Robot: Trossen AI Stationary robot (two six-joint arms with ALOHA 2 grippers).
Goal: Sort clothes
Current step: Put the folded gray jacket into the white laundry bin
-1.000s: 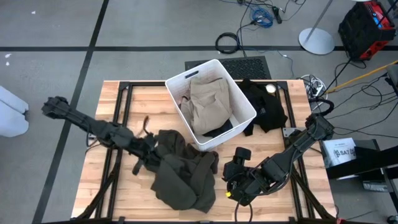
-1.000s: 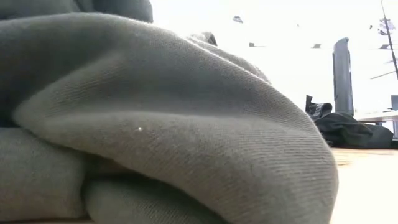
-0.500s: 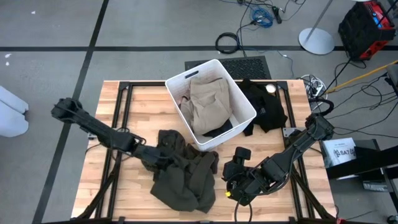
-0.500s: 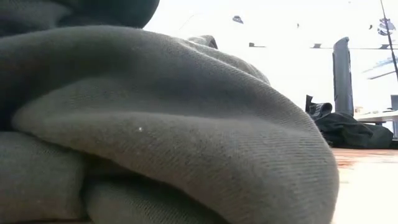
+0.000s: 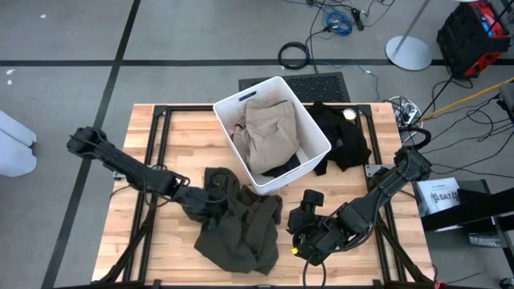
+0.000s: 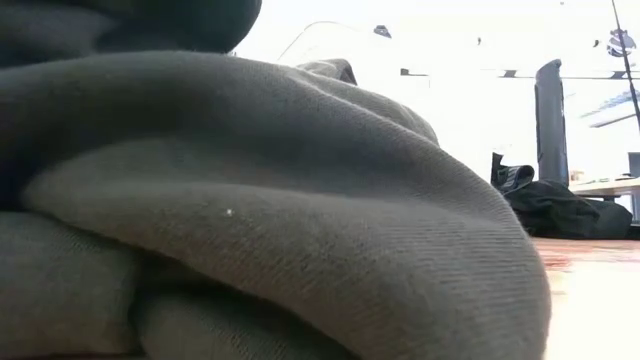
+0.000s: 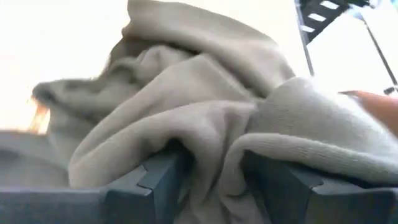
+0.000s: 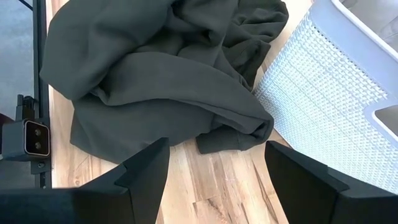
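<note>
Only the overhead view gives the full layout. The big dark olive garment (image 5: 237,227) lies crumpled on the worktop (image 5: 173,132) just in front of the white bin (image 5: 317,136), touching its near corner. It's a lumpy heap, but its long axis runs roughly from the bin corner toward the worktop's front edge, leaning a little to the left arm's side.

The left gripper (image 5: 215,201) is buried in the upper part of that heap. From above you can't see its jaws at all. The left wrist view fills that in: two dark fingers (image 7: 158,180) stand apart with a fold of olive cloth bunched between them, though whether they actually pinch it I can't tell.

The right gripper (image 5: 309,233) hangs well above the worktop's front right part, just beside the heap. Its wrist view shows the jaws spread wide with nothing in them, looking at the olive hem next to the bin's woven wall.

The low view is nearly all olive fabric up close, but it also catches a black garment (image 6: 560,210) far off. From above, that black one lies right of the bin, with a khaki garment (image 5: 269,132) inside the bin.
</note>
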